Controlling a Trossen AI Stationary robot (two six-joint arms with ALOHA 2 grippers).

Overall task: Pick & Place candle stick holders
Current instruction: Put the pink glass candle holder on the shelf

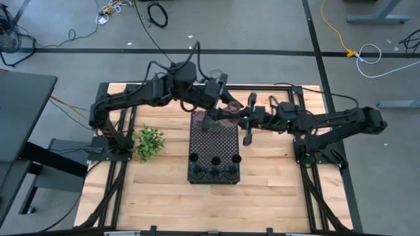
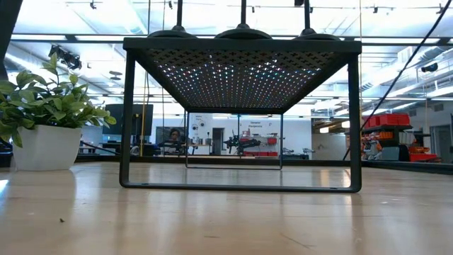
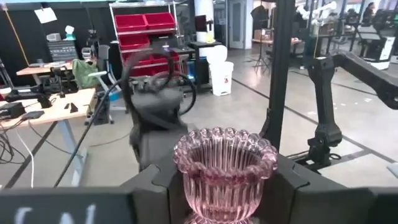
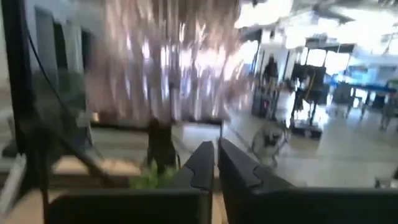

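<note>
A pinkish ribbed glass cup (image 3: 225,171) stands upright between the fingers of my left gripper (image 1: 228,105), above the far end of the black perforated tray (image 1: 213,141). Another glass cup (image 1: 200,118) sits at the tray's far left corner. Three black sticks on disc bases (image 1: 213,173) stand in a row on the tray's near end, and they also show in the low view (image 2: 243,31). My right gripper (image 4: 215,168) is shut with nothing showing between its fingers. It hovers by the tray's far right corner (image 1: 249,131). My left gripper pinches the cup's body below the flared rim (image 3: 186,186) between its two fingers, one on each side. The fingers lie about level, coming from the table's left. The cup stands upright, rim up. Its foot is hidden below the picture's edge.
A green leafy plant (image 1: 148,141) in a white pot (image 2: 45,146) stands left of the tray. The tray is raised on legs (image 2: 128,120). Bare wooden table (image 1: 275,190) lies near and right of the tray. My two arms are close together over the tray's far end.
</note>
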